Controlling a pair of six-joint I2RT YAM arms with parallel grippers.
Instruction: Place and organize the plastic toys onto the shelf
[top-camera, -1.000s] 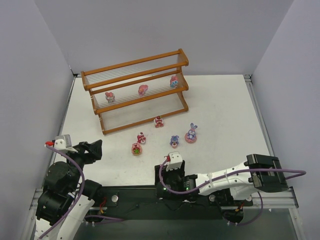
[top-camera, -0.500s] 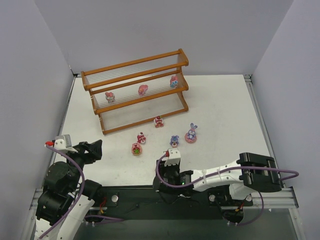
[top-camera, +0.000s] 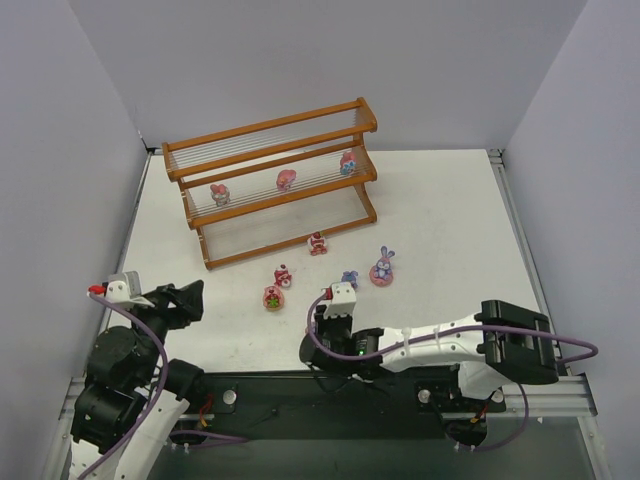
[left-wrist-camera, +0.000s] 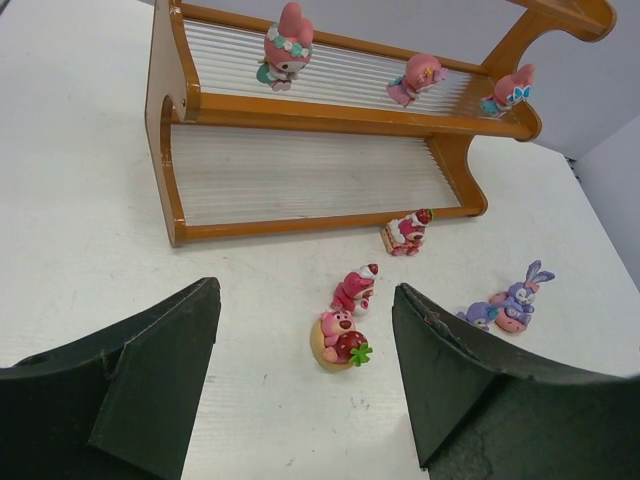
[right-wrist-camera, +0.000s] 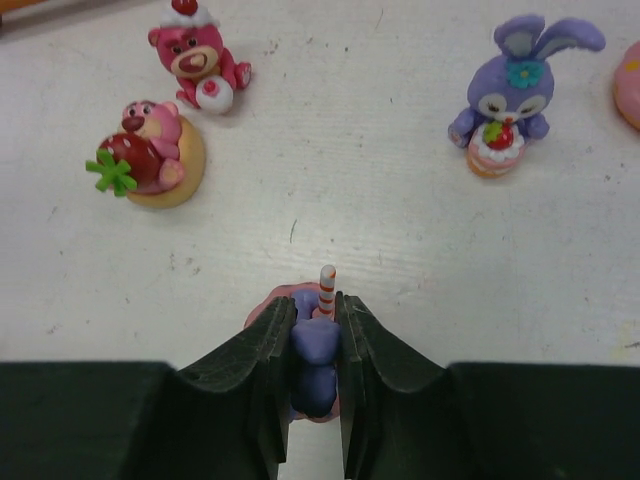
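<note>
Reaching forward since a second ago, right gripper (right-wrist-camera: 313, 302) now clamps a small purple toy (right-wrist-camera: 315, 352). Left gripper (left-wrist-camera: 305, 300) hangs open-jawed.

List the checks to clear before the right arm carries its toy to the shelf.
1. The right gripper closed on the purple toy: ok, a finger against each side.
2. Grip firm enough to lift: cannot tell.
3. Neighbours clear: ok, the strawberry bear toy and the purple bunny toy stand apart from the fingers.
4. Free space on the shelf: ok, top and bottom tiers bare.
5. The left gripper out of the way: ok, open, empty, at the left.
</note>
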